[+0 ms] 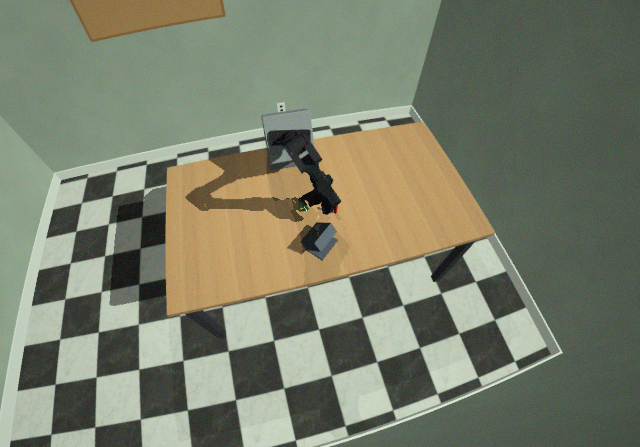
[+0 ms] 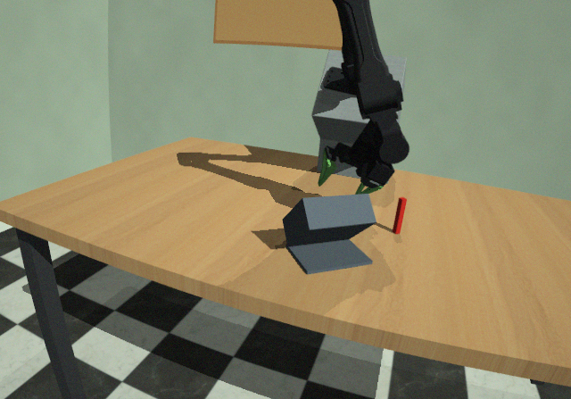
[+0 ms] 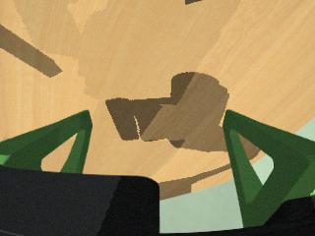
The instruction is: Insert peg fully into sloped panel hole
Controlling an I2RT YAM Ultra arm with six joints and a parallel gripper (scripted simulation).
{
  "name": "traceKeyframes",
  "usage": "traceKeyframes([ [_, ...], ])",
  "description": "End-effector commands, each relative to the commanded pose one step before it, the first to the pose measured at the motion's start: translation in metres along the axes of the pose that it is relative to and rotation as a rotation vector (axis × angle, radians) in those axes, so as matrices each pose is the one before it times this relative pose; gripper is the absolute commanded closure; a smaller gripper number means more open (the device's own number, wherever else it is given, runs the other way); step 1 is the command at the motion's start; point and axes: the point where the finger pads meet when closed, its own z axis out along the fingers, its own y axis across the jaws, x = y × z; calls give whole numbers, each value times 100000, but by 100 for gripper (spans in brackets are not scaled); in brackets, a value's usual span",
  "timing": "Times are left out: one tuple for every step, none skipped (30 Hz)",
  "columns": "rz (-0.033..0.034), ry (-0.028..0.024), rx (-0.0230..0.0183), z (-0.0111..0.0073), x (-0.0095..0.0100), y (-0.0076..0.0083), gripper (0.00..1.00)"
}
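A red peg (image 2: 399, 215) stands upright on the wooden table, to the right of the grey sloped panel block (image 2: 329, 220); it shows as a small red spot in the top view (image 1: 337, 208). The block also shows there (image 1: 320, 239); its hole is not visible. My gripper (image 2: 346, 183) with green fingers is open and empty, low over the table just behind the block and left of the peg. The wrist view shows both green fingers spread (image 3: 157, 134) over bare wood and shadows; neither peg nor block is in it.
The arm's grey base box (image 2: 357, 109) stands at the back edge of the table behind the gripper. The table's front edge runs close below the block.
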Motion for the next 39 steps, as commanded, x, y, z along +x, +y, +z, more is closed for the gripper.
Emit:
traceKeyframes([
  [-3842, -7216, -5897, -2018, -2242, 1241, 0],
  [-1165, -1556, -1377, -396, -391, 415, 0],
  [-1166, -1559, -1377, -395, -393, 415, 0],
  [-1167, -1562, -1377, -394, -394, 415, 0],
  [-1168, -1565, -1376, -394, -396, 416, 0],
  [-1156, -1581, -1356, -395, -404, 411, 0],
  [-1157, -1584, -1356, -394, -406, 412, 0],
  [0, 0, 0, 0, 0, 0, 0],
  [0, 0, 0, 0, 0, 0, 0],
  [-1157, -1587, -1356, -393, -407, 412, 0],
  [-1157, -1589, -1356, -392, -409, 412, 0],
  [-1150, -1599, -1345, -393, -414, 410, 0],
  [-1134, -1618, -1318, -395, -423, 403, 0],
  [-1129, -1624, -1311, -395, -427, 401, 0],
  [-1128, -1627, -1311, -394, -429, 401, 0],
  [-1126, -1630, -1311, -393, -430, 401, 0],
  [-1125, -1632, -1311, -392, -432, 401, 0],
  [-1123, -1635, -1311, -391, -434, 400, 0],
  [-1121, -1638, -1311, -390, -435, 400, 0],
  [-1120, -1641, -1311, -389, -437, 400, 0],
  [-1100, -1618, -1290, -382, -432, 393, 0],
  [-839, -1238, -985, -290, -332, 300, 0],
  [-503, -743, -591, -173, -200, 180, 0],
  [-167, -248, -197, -57, -67, 60, 0],
  [0, 0, 0, 0, 0, 0, 0],
  [0, 0, 0, 0, 0, 0, 0],
  [-2324, 3103, -689, 530, 1193, 662, 0],
  [0, 0, 0, 0, 0, 0, 0],
  [0, 0, 0, 0, 0, 0, 0],
  [0, 0, 0, 0, 0, 0, 0],
  [-808, 2427, 167, 676, 941, 275, 0],
  [-158, 221, -59, 133, 112, 47, 0],
  [1267, -543, 707, 292, -154, -302, 0],
  [95, 88, 79, 211, 21, -43, 0],
  [594, -807, 183, 73, -426, -166, 0],
  [392, -540, 126, 105, -282, -111, 0],
  [-209, 281, -71, 193, 154, 57, 0],
  [-295, 403, -103, 204, 220, 81, 0],
  [-292, 402, -105, 203, 221, 80, 0],
])
